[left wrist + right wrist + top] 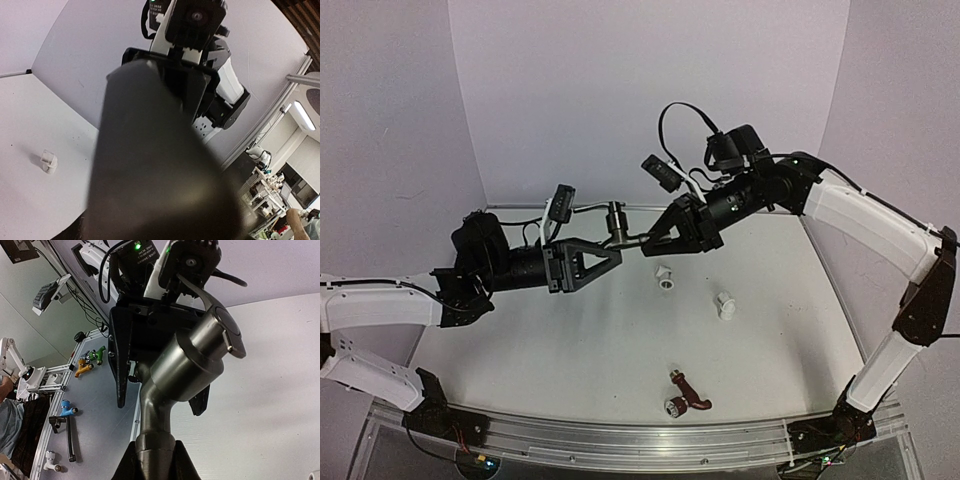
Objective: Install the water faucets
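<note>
The dark grey faucet (617,222) hangs in the air above the back middle of the table, held by my right gripper alone. My left gripper (616,250) is open near its round body; in the right wrist view its black fingers (117,355) flank the body (195,360). My right gripper (653,240) is shut on the spout end, seen at the bottom of the right wrist view (155,457). The faucet's thin lever (202,292) points up and away. In the left wrist view the faucet (150,160) fills the frame as a dark blur. The reddish-brown faucet (685,393) lies on the table near the front edge.
Two white elbow fittings lie on the table, one (664,275) below the grippers, also in the left wrist view (49,161), and one (725,303) further right. The metal rail (620,440) runs along the front edge. Coloured taps (82,365) lie on a bench beyond the table.
</note>
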You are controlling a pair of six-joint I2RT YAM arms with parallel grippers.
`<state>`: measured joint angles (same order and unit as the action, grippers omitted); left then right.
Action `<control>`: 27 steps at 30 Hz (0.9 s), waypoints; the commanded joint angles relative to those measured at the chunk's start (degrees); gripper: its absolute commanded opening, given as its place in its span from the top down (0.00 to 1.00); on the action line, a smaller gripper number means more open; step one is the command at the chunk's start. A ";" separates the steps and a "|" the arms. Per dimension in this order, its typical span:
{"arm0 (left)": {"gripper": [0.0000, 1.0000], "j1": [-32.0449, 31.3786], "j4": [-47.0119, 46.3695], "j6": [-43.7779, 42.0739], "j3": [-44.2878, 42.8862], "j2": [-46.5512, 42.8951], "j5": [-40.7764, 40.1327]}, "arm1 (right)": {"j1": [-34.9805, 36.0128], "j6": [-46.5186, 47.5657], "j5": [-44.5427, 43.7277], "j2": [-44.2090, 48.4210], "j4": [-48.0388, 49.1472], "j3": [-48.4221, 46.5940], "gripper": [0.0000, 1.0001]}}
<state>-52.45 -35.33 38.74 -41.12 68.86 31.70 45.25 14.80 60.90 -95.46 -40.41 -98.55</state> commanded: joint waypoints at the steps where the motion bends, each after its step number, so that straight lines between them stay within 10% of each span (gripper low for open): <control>1: 0.41 -0.11 -6.79 1.83 -0.26 -0.76 -2.68 | -0.22 -1.50 1.59 0.24 4.52 0.81 1.00; 27: 0.74 -0.20 -13.56 8.02 -2.84 5.94 -1.07 | -0.06 -1.87 1.83 2.83 7.23 5.20 1.00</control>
<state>-52.49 -45.12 46.10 -41.12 74.37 29.68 44.92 12.36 60.90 -95.44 -36.04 -93.75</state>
